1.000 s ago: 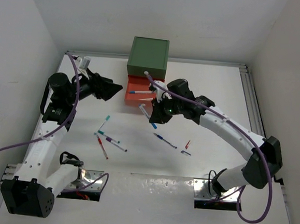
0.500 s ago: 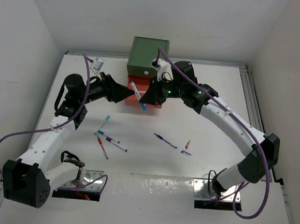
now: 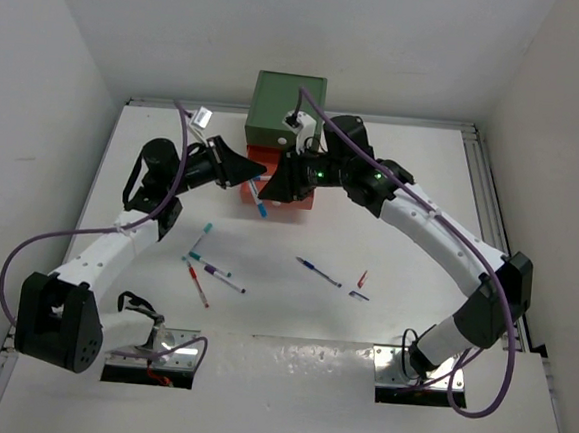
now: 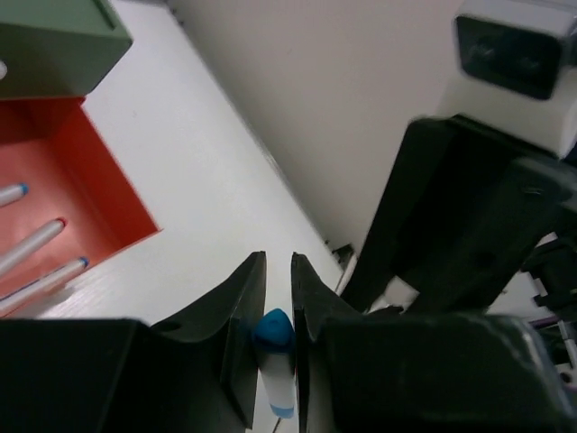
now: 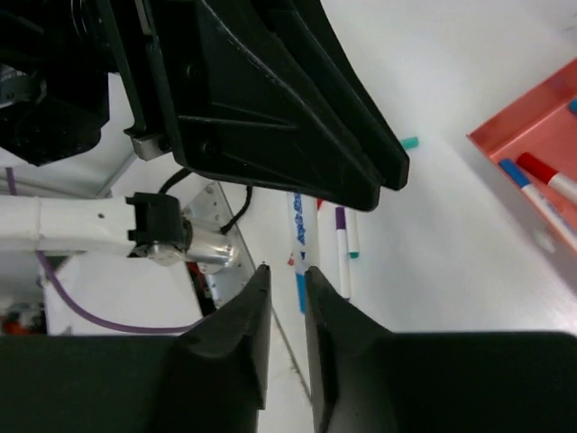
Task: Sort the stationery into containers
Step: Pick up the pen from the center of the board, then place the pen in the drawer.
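White table (image 3: 404,165) below: at the orange-red drawer's (image 4: 54,180) front corner, the left gripper (image 4: 279,262) pinches a blue-capped pen (image 4: 273,334) in near-closed jaws, its barrel running lengthwise into the right gripper's (image 5: 287,271) slightly parted jaws.

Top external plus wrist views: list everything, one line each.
cabinet: one, dark green, far edge of table.
drawer: one, orange-red, open under the green top.
pens in drawer: three, white, blue and red tips.
loose pens: about seven, mixed caps, mid table.
held pen: one, blue cap, in front of the drawer.
left pincer: one, black, closed on the held pen.
right pincer: one, black, at that pen's other end, grip unclear.
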Robot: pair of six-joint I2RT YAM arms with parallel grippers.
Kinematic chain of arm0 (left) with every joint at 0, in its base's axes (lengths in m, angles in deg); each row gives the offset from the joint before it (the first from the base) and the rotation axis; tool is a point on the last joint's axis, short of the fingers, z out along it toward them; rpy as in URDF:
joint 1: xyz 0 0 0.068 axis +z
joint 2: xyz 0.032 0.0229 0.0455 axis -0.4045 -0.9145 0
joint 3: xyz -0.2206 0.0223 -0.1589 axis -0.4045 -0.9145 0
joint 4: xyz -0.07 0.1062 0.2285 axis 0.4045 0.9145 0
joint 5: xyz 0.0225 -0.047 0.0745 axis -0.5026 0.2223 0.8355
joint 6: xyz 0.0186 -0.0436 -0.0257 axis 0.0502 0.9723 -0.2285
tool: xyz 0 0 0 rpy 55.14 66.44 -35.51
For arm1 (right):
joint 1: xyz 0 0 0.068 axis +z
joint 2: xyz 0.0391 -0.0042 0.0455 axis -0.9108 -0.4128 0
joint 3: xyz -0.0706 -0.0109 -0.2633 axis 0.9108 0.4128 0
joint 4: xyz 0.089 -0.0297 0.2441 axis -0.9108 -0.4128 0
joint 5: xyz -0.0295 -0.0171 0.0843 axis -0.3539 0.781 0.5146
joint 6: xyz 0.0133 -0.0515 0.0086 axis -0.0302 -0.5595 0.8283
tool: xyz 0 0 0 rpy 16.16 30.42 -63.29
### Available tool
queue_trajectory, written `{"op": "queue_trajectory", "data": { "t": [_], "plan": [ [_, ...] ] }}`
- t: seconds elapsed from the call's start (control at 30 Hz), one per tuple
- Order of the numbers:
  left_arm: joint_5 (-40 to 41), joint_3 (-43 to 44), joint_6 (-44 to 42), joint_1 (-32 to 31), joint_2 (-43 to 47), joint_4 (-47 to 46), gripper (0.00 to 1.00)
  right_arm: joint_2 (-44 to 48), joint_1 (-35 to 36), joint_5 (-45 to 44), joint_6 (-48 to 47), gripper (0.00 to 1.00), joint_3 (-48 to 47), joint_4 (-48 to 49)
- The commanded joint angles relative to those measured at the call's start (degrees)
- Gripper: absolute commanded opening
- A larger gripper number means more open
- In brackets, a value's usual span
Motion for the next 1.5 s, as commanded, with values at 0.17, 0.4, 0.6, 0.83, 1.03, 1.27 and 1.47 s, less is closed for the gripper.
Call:
{"op": "queue_trajectory", "data": {
  "t": [0.17,0.4,0.6,0.83,1.03,1.27,1.47],
  "plan": [
    [-1.62,30.21,-43.86,-2.81,-9.14,35.3,0.0,7.03,-11.45,1.21,-1.79,0.38,7.61,-0.44],
    [13.81,61.37,-79.03,-13.61,-28.21,71.76,0.0,15.13,-27.08,1.29,-5.49,0.38,17.38,-2.64],
    [30.5,69.93,-91.72,-22.93,-39.46,82.54,0.0,18.73,-34.31,1.82,-5.75,0.38,21.96,-4.39],
    [42.92,70.54,-95.87,-26.38,-45.36,84.05,0.0,20.23,-37.13,2.53,-5.4,0.38,24.77,-4.75],
    [45.11,72.39,-98.94,-24.97,-47.57,82.47,0.01,20.59,-36.43,3.32,-4.96,0.37,27.06,-4.92],
    [44.43,72.57,-100.36,-23.57,-49.41,81.94,0.31,20.24,-36.16,3.32,-4.87,0.38,27.15,-4.92],
    [40.83,74.15,-99.22,-22.25,-50.03,80.53,0.42,19.71,-35.2,3.14,-4.87,0.38,26.53,-4.75]
  ]
}}
